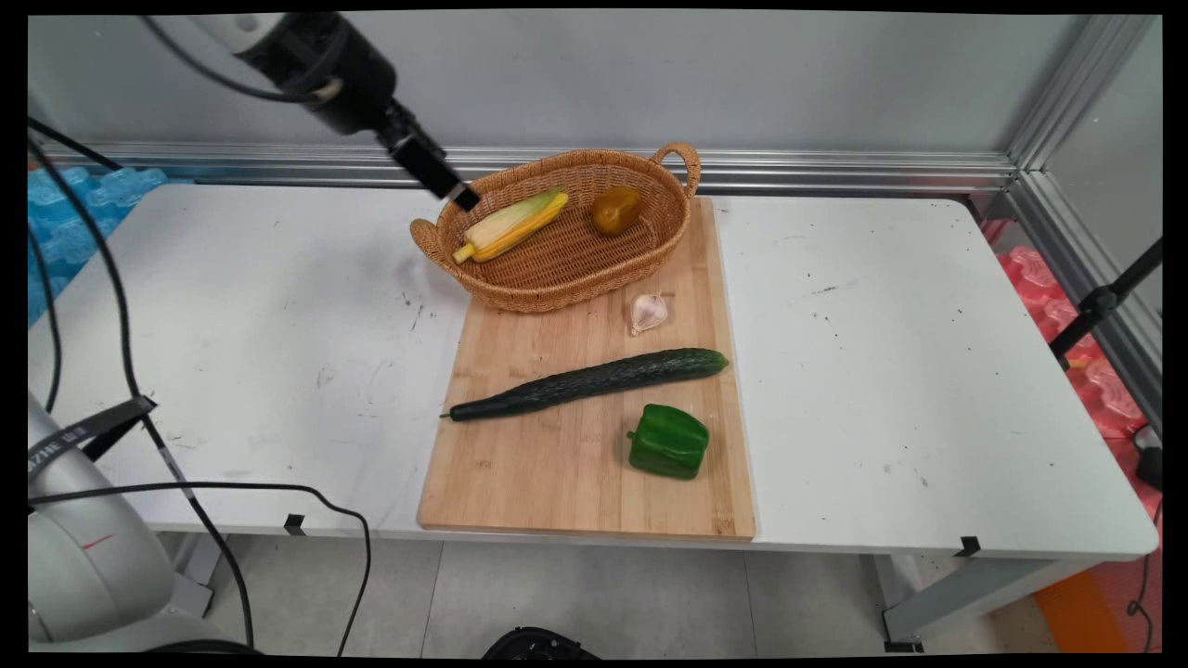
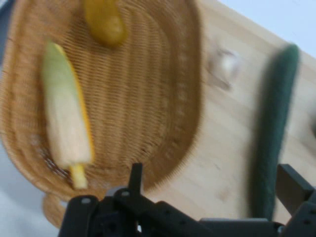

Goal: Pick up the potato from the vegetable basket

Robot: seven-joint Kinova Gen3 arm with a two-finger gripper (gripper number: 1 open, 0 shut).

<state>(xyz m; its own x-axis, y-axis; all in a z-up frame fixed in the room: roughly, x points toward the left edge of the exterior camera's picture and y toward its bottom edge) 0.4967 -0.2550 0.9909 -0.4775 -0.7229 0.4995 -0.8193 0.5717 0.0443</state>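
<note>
My gripper [image 1: 461, 195] hangs open above the left rim of a wicker basket [image 1: 557, 278] and holds nothing. In the basket lie a corn cob [image 1: 512, 225] in its husk and a yellow pepper [image 1: 615, 209]. The basket stands on the far end of a wooden cutting board [image 1: 557, 473]. On the board in front of it lie a garlic bulb [image 1: 648, 311], a long dark cucumber [image 1: 589, 380] and a green pepper [image 1: 668, 441]. The hand view looks down past the gripper [image 2: 212, 182] at the basket [image 2: 148, 98], corn [image 2: 64, 123], yellow pepper [image 2: 103, 22], garlic [image 2: 224, 64] and cucumber [image 2: 274, 133].
Black cables [image 1: 121, 306] hang over the table's left side. Blue packing wrap [image 1: 83, 213] lies beyond the left edge and pink wrap [image 1: 1104, 380] beyond the right. A black stand leg [image 1: 1104, 301] slants at the right. An aluminium rail [image 1: 835, 172] runs behind the table.
</note>
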